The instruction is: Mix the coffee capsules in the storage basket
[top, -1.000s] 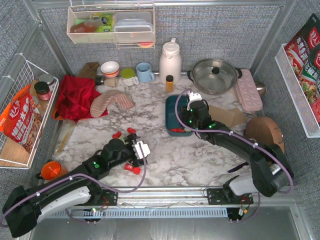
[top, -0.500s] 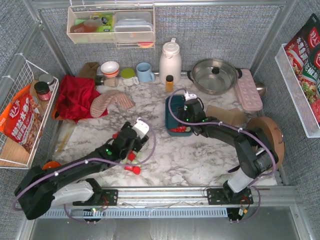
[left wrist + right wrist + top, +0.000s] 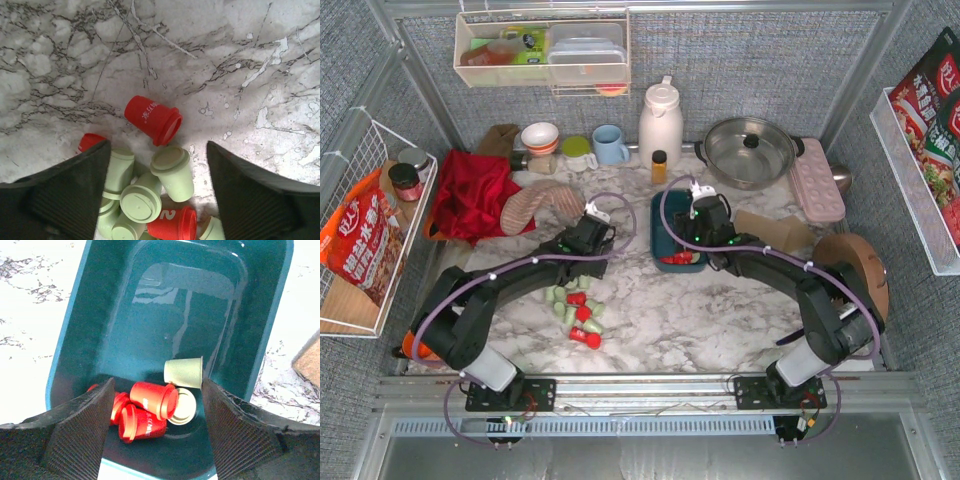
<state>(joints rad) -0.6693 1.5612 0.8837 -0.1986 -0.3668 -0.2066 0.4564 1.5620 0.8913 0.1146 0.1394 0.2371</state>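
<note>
Since right gripper point(image 3: 156, 386) opened: empty, coffee capsules point(image 3: 150, 401) lie in storage basket point(image 3: 264, 315).
Left gripper point(image 3: 159, 146): open, empty, above your remaining pods point(image 3: 172, 174).

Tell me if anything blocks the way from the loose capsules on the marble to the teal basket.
Nothing visible does. Only bare marble lies between the loose capsules and the storage basket; the right gripper hangs over the basket's inside, not on that path.
</note>
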